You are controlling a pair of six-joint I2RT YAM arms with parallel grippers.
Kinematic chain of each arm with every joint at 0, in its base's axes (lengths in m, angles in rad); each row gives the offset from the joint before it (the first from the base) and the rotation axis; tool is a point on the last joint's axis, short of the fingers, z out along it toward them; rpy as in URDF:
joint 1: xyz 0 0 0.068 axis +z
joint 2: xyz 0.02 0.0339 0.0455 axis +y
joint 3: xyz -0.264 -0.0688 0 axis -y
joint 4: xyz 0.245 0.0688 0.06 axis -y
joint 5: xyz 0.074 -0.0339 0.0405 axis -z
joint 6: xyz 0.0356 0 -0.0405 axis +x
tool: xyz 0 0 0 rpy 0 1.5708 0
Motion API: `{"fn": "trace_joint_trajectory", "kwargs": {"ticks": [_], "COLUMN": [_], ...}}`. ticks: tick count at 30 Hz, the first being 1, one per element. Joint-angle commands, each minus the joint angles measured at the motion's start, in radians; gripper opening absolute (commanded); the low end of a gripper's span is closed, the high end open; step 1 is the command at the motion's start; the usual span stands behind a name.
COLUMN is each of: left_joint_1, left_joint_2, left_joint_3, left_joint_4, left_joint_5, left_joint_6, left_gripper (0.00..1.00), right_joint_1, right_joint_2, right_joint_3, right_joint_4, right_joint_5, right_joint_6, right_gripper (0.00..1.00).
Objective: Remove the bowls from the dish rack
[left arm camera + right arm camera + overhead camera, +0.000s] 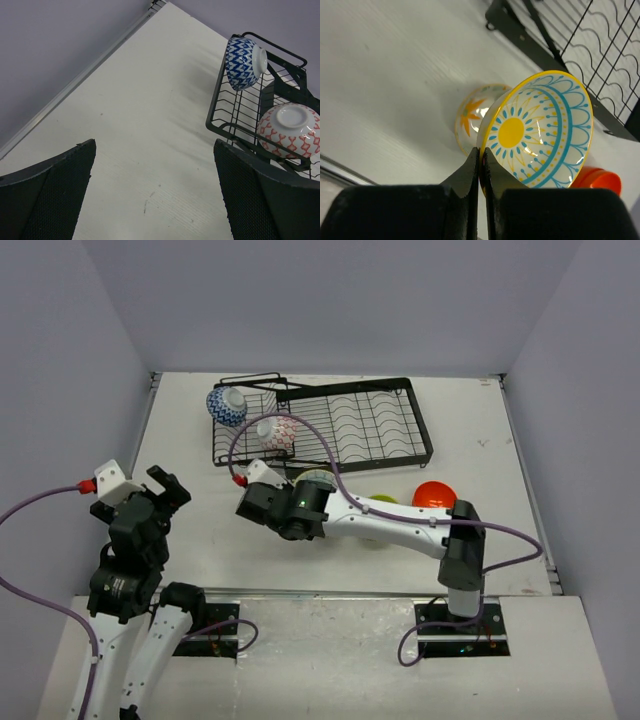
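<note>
The pale, matte bench [470,440] carries the dish rack [390,459], a long black wire basket with rows of wavy prongs, most of them bare. Two bowls sit at the rack's left end: a blue-patterned bowl [227,405] tipped on edge and, nearer the front rim, a red-and-white bowl [277,433] upside down. Both are glossy, with plain white feet. The right gripper [481,160] is clenched on the thin rim of a cream bowl [540,135] with a yellow sun centre and teal arcs, and holds it tilted just in front of the rack. An orange bowl [435,495] and a lime green bowl [385,500] sit in front of the rack towards its right end. The left gripper [170,485] hangs released, holding nothing, well to the left of the rack. The step in hand looks like carrying the cream bowl out. Next, it needs lowering level onto bare bench beside the others before the gripper lets go.
</note>
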Motion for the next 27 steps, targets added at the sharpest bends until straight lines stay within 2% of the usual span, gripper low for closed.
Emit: {"fn": "trace_joint_trajectory", "kwargs": {"ticks": [1,11,19,27], "left_joint_1": [-0.003,-0.003,-0.003,-0.004], "left_joint_2": [-0.022,-0.019,-0.022,-0.022], "left_joint_3": [0.026,0.024,0.023,0.023], "left_joint_4": [0.012,0.015,0.015,0.014], "left_joint_5": [-0.03,-0.021,-0.022,-0.024], "left_joint_6": [-0.014,-0.011,-0.011,-0.011], "left_gripper": [1.0,1.0,1.0,1.0], "right_joint_1": [0.01,0.01,-0.041,-0.047], "right_joint_2": [0.018,0.109,0.107,0.172], "right_joint_3": [0.035,-0.074,-0.158,-0.145], "right_joint_4": [-0.186,-0.12,0.083,0.115], "right_joint_5": [0.092,0.028,-0.017,-0.009], "right_joint_6": [-0.012,-0.064,-0.093,-0.069], "right_gripper": [0.0,0.0,0.0,0.0]}}
